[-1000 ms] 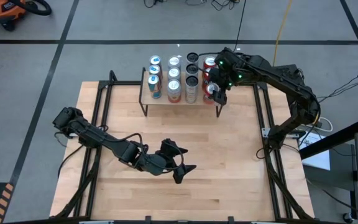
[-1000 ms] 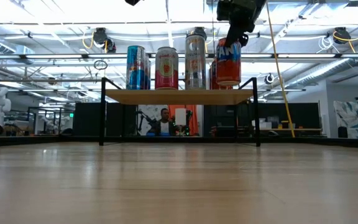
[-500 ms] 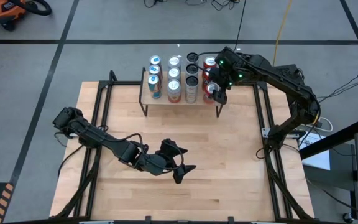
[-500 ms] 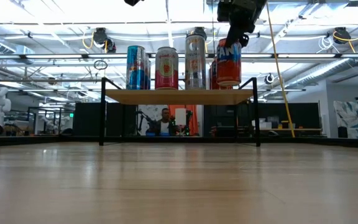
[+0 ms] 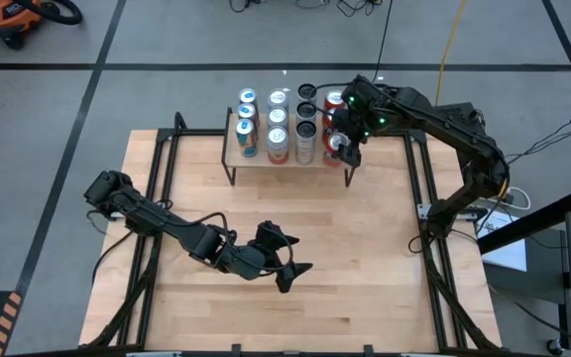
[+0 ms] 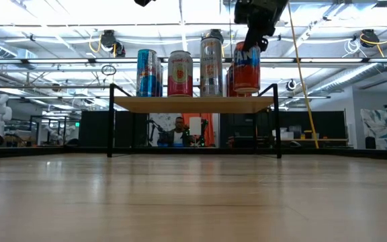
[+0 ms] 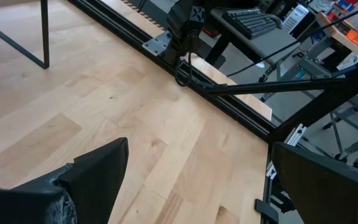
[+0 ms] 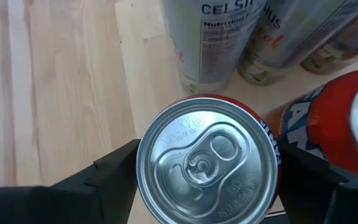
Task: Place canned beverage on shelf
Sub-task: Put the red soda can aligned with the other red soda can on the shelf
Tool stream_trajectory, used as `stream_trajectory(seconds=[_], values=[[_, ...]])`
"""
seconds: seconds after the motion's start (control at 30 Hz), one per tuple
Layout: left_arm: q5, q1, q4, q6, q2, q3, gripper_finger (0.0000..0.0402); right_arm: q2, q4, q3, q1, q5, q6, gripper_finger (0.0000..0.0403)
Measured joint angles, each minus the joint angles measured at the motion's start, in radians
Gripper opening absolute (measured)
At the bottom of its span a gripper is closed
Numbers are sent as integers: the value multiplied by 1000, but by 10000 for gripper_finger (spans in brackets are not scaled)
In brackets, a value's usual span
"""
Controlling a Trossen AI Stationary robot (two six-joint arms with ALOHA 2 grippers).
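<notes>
Above the shelf (image 6: 193, 104), right claw (image 5: 339, 140) still pinches the red can (image 6: 246, 67), unchanged.

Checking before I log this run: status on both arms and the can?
Right gripper jaws around the red can at the shelf right end. Left gripper open, idle over mid-table. Other cans crowd the shelf alongside.

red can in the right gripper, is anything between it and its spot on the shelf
Nothing visible is. The right gripper has its fingers on either side of the red can at the shelf's right front corner, beside another red can, with the silver cans clear of it.
</notes>
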Motion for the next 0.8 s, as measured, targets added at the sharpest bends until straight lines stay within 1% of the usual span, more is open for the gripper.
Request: stream_trajectory(seconds=[0.3, 0.67, 0.8], values=[[0, 0, -1, -1, 0, 0, 400, 34, -19, -1, 0, 0, 3, 290], [0, 0, 0, 0, 0, 0, 400, 35, -14, -1, 0, 7, -8, 291], [0, 0, 0, -1, 0, 0, 400, 35, -13, -1, 0, 24, -8, 299]])
